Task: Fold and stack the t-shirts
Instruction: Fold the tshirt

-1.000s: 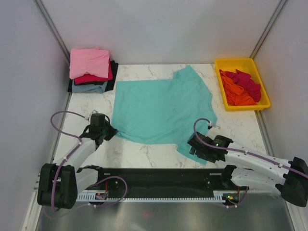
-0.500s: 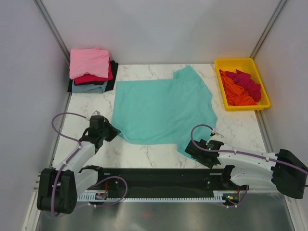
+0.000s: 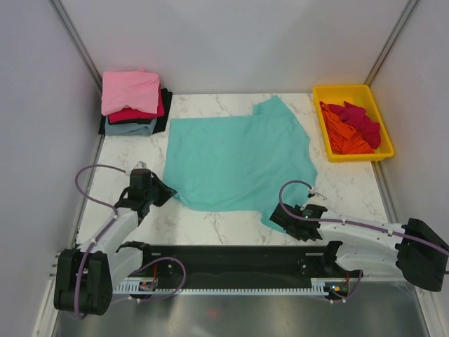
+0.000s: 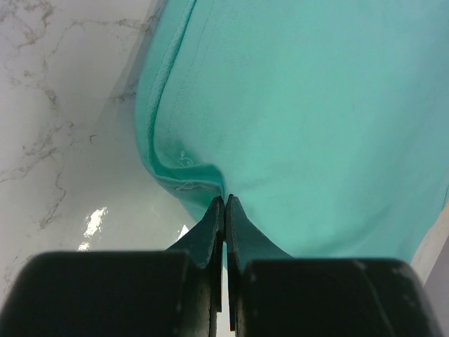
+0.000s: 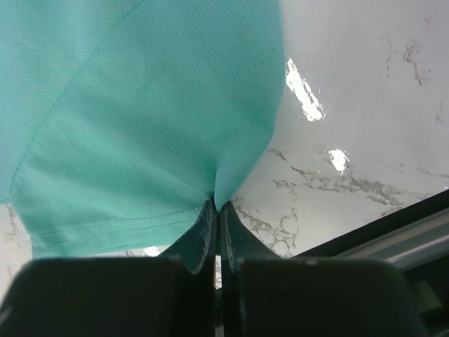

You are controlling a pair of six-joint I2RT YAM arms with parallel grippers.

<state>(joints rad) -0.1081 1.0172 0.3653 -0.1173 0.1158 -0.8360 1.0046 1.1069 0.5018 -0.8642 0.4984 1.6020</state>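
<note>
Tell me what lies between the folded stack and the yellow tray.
The top view shows the teal shirt spread between the stack and the tray, with bare table on either side of its sleeve.

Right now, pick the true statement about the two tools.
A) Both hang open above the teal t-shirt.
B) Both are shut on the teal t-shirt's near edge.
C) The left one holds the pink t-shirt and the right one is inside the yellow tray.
B: in the wrist views the left tool and the right tool each have their fingers pressed together, with cloth of the teal t-shirt pinched at the tips.
</note>
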